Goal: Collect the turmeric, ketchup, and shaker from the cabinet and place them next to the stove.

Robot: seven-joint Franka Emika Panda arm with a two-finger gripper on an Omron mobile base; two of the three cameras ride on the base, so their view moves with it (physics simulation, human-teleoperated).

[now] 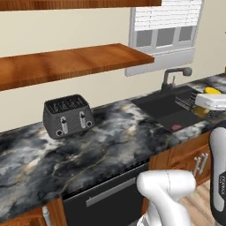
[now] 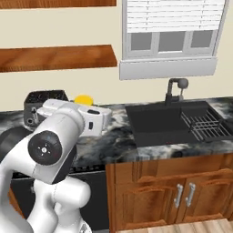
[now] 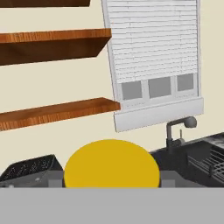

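My gripper [image 3: 112, 183] is shut on the turmeric [image 3: 111, 164], whose round yellow lid rises between the two finger tips in the hand view. In the left base view the gripper [image 1: 211, 98] hangs at the right edge above the sink side of the counter, with the turmeric's yellow lid [image 1: 212, 90] showing over the white hand. From the right base the yellow lid [image 2: 84, 99] peeks out behind the hand. The cabinet [image 1: 66, 62] [image 2: 54, 57] [image 3: 57, 111] is a set of reddish-brown shelf boards on the cream wall. The ketchup, the shaker and the stove are out of view.
A dark grey toaster [image 1: 68, 115] [image 2: 41, 98] stands on the marbled counter [image 1: 110, 141] under the shelves. To the right lie a black sink [image 2: 159, 120], its faucet [image 2: 175, 88] and a wire dish rack [image 2: 205, 125]. A window [image 2: 173, 32] with blinds is behind.
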